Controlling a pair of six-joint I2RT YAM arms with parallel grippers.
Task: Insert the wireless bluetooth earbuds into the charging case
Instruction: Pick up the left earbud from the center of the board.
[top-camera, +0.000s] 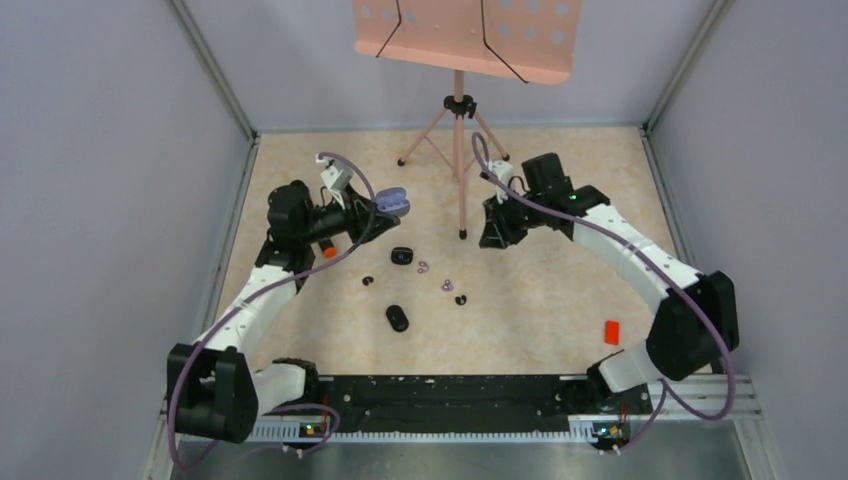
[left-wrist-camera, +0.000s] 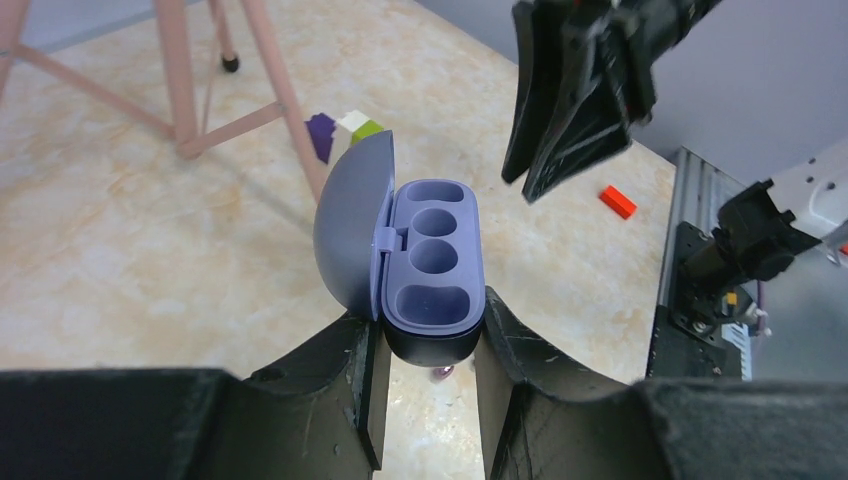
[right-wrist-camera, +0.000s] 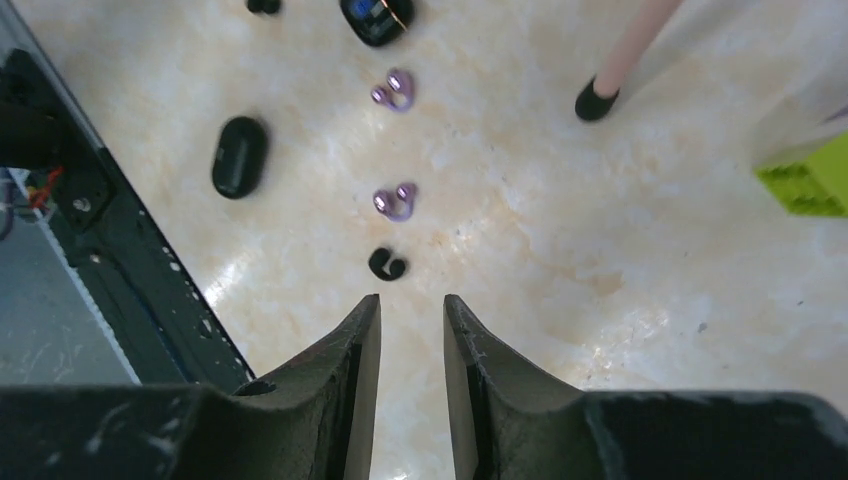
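From above, my left gripper (top-camera: 383, 206) clamps the open purple case (top-camera: 394, 200) over the table's (top-camera: 560, 290) far left. 2 purple earbuds (top-camera: 423, 266) and 2 black earbuds (top-camera: 368, 281) lie mid-table, with open room toward the near rail (top-camera: 450, 390).

On the left wrist, the case's lid stands open to the left and my right gripper (left-wrist-camera: 565, 110) hangs just beyond.

On the right wrist, its jaws stand narrowly apart, holding nothing, over 1 black earbud. The table's edge runs left, the stand foot (right-wrist-camera: 597, 100) upper right.
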